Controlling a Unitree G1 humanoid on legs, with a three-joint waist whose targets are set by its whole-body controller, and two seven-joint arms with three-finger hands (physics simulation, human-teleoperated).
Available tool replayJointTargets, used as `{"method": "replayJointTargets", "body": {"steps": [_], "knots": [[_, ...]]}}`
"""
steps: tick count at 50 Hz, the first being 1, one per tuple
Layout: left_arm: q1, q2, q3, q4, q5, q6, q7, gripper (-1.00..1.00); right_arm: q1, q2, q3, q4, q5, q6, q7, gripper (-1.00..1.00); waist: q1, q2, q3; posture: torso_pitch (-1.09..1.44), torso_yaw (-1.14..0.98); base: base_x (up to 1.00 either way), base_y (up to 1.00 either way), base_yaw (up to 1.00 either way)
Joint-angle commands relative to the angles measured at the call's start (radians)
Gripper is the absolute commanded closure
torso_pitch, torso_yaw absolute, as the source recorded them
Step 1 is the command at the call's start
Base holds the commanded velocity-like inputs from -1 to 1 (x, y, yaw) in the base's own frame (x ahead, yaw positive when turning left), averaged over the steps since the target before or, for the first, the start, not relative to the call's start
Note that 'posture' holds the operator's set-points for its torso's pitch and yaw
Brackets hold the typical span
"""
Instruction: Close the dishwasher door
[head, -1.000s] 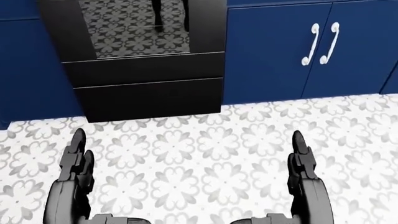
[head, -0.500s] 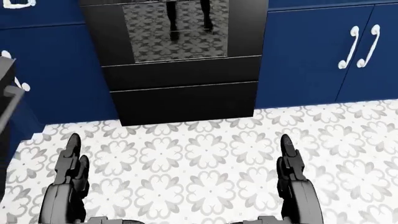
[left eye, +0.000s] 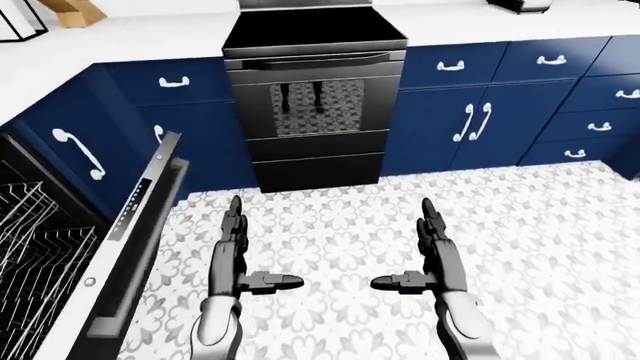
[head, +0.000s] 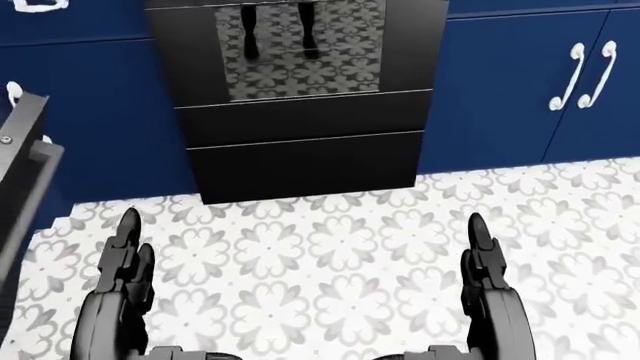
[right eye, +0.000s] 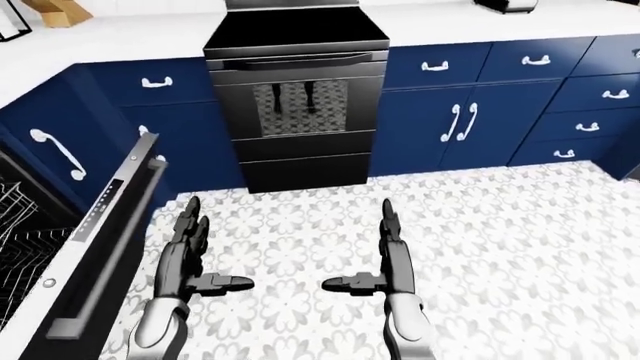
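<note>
Left-eye view: dishwasher door (left eye: 135, 247) hangs open left of the oven (left eye: 316, 112); left hand (left eye: 237, 259) and right hand (left eye: 432, 259), fingers spread, hover empty below the oven.

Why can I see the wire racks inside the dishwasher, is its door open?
Open. The black dishwasher door with its white edge hangs tilted out over the patterned floor, and the grey wire racks show beside it.

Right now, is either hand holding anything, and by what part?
Nothing is held. The left hand and right hand hang open above the floor, clear of the dishwasher door.
</note>
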Motion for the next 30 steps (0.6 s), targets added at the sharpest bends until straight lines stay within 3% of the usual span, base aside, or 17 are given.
{"method": "replayJointTargets", "body": {"steps": [1,3,4,5,6,7,10,15,19,20,21,22,25,28,30], "knots": [[-0.012,0.007,0.011,-0.042,-0.001,-0.032,0.006,-1.00,-0.015,0.005,0.014,-0.040,0.003,-0.033,0.006,-1.00,0.004,0.001,-0.006,0.00,0.00,0.00,0.41,0.00],[-0.009,0.007,0.010,-0.048,0.000,-0.030,0.006,-1.00,-0.013,0.005,0.013,-0.042,0.003,-0.032,0.006,-1.00,0.003,0.042,-0.005,0.00,0.00,0.00,0.41,0.00],[-0.009,0.007,0.009,-0.048,0.000,-0.030,0.006,-1.00,-0.013,0.005,0.013,-0.042,0.003,-0.033,0.006,-1.00,0.003,0.079,-0.016,0.00,0.00,0.00,0.41,0.00],[-0.010,0.006,0.010,-0.046,0.000,-0.031,0.006,-1.00,-0.013,0.005,0.013,-0.039,0.003,-0.035,0.006,-1.00,0.012,0.133,-0.030,0.00,0.00,0.00,0.41,0.00],[-0.009,0.006,0.009,-0.045,0.001,-0.032,0.006,-1.00,-0.015,0.006,0.014,-0.036,0.003,-0.035,0.007,-1.00,0.015,0.077,-0.018,0.00,0.00,0.00,0.41,0.00],[-0.009,0.006,0.007,-0.045,0.002,-0.032,0.006,-1.00,-0.017,0.006,0.014,-0.035,0.003,-0.035,0.007,-1.00,0.019,0.083,-0.011,0.00,0.00,0.00,0.41,0.00],[-0.011,0.006,0.007,-0.039,0.003,-0.036,0.006,-1.00,-0.018,0.005,0.014,-0.034,0.004,-0.035,0.007,-1.00,0.022,0.055,-0.016,0.00,0.00,0.00,0.41,0.00],[-0.014,0.007,0.007,-0.032,0.003,-0.038,0.005,-1.00,-0.026,0.007,0.015,-0.031,0.005,-0.031,0.006,-1.00,0.017,-0.001,0.000,0.00,0.00,0.00,0.41,0.00],[-0.019,0.007,0.008,-0.027,0.002,-0.038,0.005,-1.00,-0.031,0.007,0.018,-0.038,0.004,-0.021,0.006,-1.00,0.011,-0.066,-0.009,0.00,0.00,0.00,0.41,0.00],[-0.019,0.007,0.008,-0.027,0.004,-0.040,0.006,-1.00,-0.031,0.006,0.017,-0.036,0.004,-0.023,0.005,-1.00,-0.003,-0.029,-0.009,0.00,0.00,0.00,0.41,0.00],[-0.019,0.008,0.008,-0.027,0.003,-0.039,0.006,-1.00,-0.031,0.006,0.017,-0.037,0.004,-0.022,0.006,-1.00,0.005,-0.048,-0.012,0.00,0.00,0.00,0.41,0.00],[-0.020,0.008,0.010,-0.029,0.002,-0.037,0.005,-1.00,-0.030,0.006,0.017,-0.034,0.004,-0.025,0.006,-1.00,0.001,-0.049,-0.016,0.00,0.00,0.00,0.40,0.00],[-0.019,0.008,0.011,-0.032,0.001,-0.035,0.006,-1.00,-0.026,0.006,0.019,-0.035,0.005,-0.027,0.010,-1.00,0.003,-0.033,-0.020,0.00,0.00,0.00,0.41,0.00],[-0.017,0.008,0.010,-0.036,0.002,-0.033,0.006,-1.00,-0.024,0.006,0.018,-0.040,0.005,-0.024,0.010,-1.00,0.001,0.010,-0.006,0.00,0.00,0.00,0.41,0.00],[-0.014,0.007,0.009,-0.040,0.002,-0.032,0.006,-1.00,-0.023,0.006,0.019,-0.038,0.006,-0.026,0.011,-1.00,0.000,0.058,-0.009,0.00,0.00,0.00,0.41,0.00]]}}
